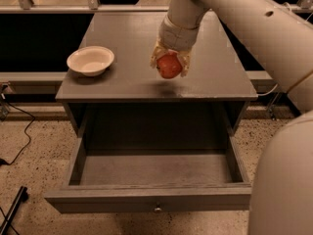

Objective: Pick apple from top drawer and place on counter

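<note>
My gripper [169,66] is shut on the red-orange apple [169,66] and holds it a little above the front middle of the grey counter [215,67]; its shadow lies on the counter just below. The cream fingers [185,62] flank the apple on both sides. The white arm comes in from the upper right. The top drawer [151,199] is pulled fully open below the counter, with its small metal knob [157,209] at the front centre. Its inside holds nothing that I can see.
A cream shallow bowl [90,60] stands on the counter's left front part. Black cables [14,126] and a dark bar [12,210] lie on the speckled floor at the left. A metal rail runs behind the cabinet.
</note>
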`<state>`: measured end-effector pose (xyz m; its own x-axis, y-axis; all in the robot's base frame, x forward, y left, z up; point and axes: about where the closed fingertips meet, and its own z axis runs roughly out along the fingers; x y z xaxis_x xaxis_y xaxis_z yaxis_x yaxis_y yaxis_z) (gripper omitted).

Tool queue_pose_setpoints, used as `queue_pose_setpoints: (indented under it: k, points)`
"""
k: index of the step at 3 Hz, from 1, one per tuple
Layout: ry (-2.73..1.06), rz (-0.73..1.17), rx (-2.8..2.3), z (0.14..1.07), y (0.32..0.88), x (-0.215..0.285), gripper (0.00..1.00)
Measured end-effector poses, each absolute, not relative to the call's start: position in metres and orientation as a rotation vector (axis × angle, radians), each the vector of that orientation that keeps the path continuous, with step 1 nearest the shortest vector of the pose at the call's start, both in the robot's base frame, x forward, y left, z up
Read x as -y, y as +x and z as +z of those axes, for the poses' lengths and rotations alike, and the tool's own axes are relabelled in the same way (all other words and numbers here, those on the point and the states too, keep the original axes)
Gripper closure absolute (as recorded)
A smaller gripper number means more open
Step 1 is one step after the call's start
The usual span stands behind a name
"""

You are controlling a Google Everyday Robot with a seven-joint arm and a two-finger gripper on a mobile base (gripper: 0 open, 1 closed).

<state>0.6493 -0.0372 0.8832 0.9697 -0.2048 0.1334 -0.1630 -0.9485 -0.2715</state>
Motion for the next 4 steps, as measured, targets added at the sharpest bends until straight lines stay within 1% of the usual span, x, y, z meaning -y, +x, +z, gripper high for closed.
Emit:
queue_pose_setpoints:
  k: [1, 3, 4]
  points:
    - [-2.853, -0.235, -0.323, 0.877, 0.665, 0.033, 1.00]
    - [-2.860, -0.223, -0.344, 0.867, 0.673, 0.030, 1.00]
    - [-2.871, -0.205, -0.344, 0.860, 0.675, 0.028, 0.92]
